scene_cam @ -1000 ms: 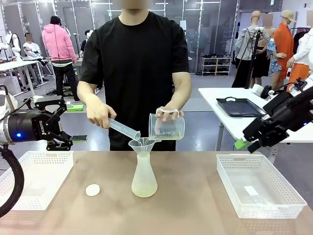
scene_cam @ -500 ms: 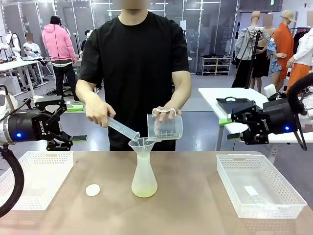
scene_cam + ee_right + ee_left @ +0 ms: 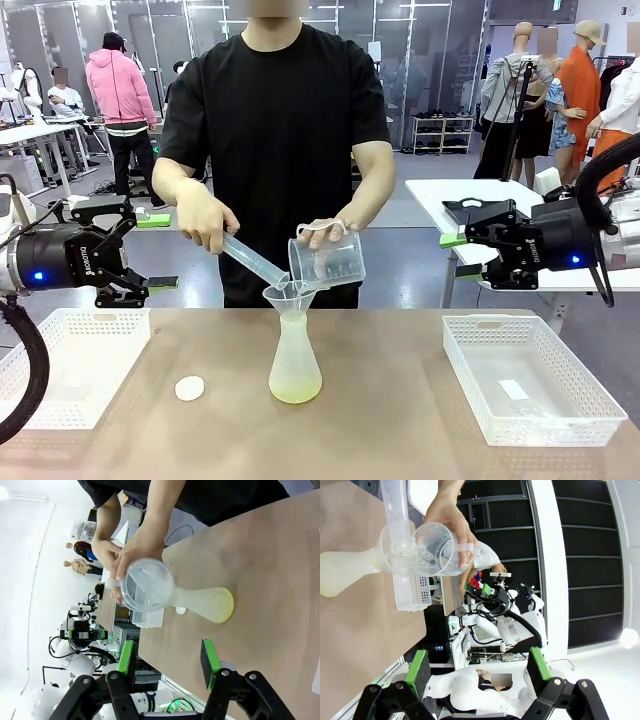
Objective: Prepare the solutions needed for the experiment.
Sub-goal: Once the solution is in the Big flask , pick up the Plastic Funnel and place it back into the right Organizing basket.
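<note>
- A frosted translucent white conical flask (image 3: 295, 355) stands upright on the brown worktop (image 3: 400, 420), about midway between two white plastic mesh baskets, one at the left (image 3: 60, 385) and one at the right (image 3: 590, 410).
- The pale yellow-green clear solution (image 3: 295, 388) lies shallow in the bottom of the flask.
- A clear plastic funnel (image 3: 288, 298) sits in the flask neck.
- One hand (image 3: 205, 222) of the person tilts a thin clear graduated cylinder (image 3: 252, 262), its mouth at the funnel rim.
- The other hand (image 3: 322, 230) tips a clear measuring jug (image 3: 328, 262) over the same funnel.
- A small white round disc (image 3: 189, 388) lies on the worktop near the left basket.
- The left gripper (image 3: 157, 252) hangs above the left basket, its jaws wide apart and holding nothing.
- The small white print on its black body is a brand name.
- The right gripper (image 3: 458, 258) hangs above the right basket, its jaws apart and empty.
</note>
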`<state>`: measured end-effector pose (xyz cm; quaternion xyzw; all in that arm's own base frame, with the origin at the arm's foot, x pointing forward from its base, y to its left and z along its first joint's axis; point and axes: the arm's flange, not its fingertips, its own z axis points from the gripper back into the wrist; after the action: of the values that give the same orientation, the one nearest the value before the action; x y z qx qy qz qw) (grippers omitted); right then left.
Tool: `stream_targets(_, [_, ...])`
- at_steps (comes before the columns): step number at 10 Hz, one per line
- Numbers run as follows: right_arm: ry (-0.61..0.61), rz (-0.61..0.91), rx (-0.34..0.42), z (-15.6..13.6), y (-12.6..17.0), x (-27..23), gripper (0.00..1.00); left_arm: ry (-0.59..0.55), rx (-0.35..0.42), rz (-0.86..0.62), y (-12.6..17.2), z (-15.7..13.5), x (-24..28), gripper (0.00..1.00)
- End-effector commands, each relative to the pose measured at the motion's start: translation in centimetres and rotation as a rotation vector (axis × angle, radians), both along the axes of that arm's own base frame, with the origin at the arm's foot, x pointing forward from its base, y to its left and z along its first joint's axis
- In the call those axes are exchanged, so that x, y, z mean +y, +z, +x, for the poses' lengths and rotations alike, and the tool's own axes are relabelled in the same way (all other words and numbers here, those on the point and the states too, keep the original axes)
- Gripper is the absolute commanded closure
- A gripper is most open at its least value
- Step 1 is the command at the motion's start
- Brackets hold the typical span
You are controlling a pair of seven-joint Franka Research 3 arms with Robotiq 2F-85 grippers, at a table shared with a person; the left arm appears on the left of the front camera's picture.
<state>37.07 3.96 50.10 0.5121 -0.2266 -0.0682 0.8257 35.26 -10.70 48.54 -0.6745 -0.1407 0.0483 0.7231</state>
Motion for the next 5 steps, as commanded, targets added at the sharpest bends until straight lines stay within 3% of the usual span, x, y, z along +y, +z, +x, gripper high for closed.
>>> stream_targets(1, [0.001,-0.004,0.011,0.00,0.12,-0.04,0.34,0.005,0.013,-0.030,0.21,-0.18,-0.30,0.00])
stream_targets(5, [0.001,-0.004,0.011,0.00,0.12,-0.04,0.34,0.005,0.013,-0.030,0.21,-0.18,-0.30,0.00])
